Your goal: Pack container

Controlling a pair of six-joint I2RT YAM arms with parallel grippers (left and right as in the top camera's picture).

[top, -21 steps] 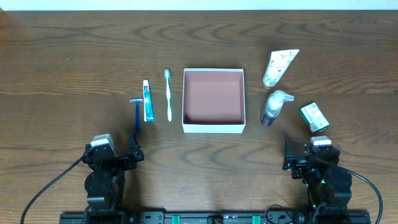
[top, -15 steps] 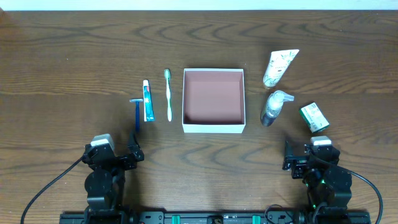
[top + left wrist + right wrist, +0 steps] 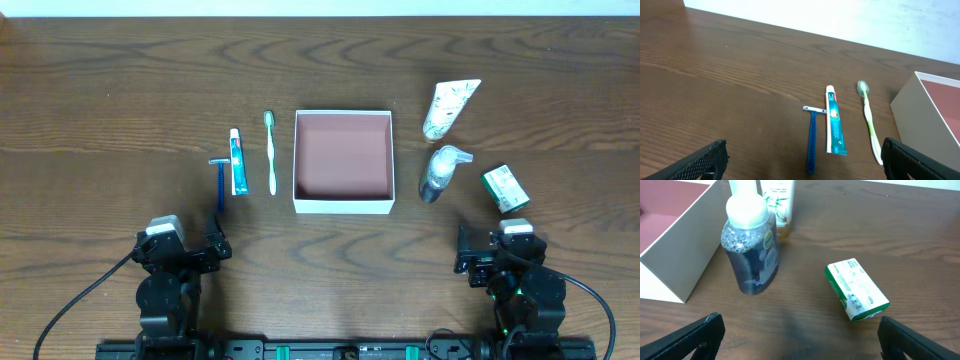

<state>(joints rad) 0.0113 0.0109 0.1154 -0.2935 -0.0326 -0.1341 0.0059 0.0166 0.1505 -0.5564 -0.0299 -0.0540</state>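
I see the container (image 3: 342, 160) at the middle of the desk (image 3: 120, 100), square to the arms, its white front wall facing them and its reddish-brown floor bare. Broad strips of wood lie open between that front wall and both arms.

To its left three slim things lie in a row, all pointing away from the arms. The toothbrush (image 3: 270, 152) is nearest the container's left wall and parallel to it, with a narrow gap between. Next comes the toothpaste tube (image 3: 238, 163), and then the blue razor (image 3: 220, 185), which almost touches the tube. Beyond the razor the desk runs bare to its left edge.

On the right a pump bottle (image 3: 438, 173) is just beside the container's right wall. A white tube with a leaf print (image 3: 450, 108) stands farther back, and a green-and-white carton (image 3: 505, 188) is off to the right at an angle, apart from the bottle.

The left claw (image 3: 180, 250) hovers at the near edge, spread wide, with nothing between its fingers (image 3: 705, 162). The razor's handle points back toward it. The right claw (image 3: 502, 252) is parked the same way, fingers (image 3: 695, 337) wide apart and holding nothing, the bottle and carton just ahead of it.
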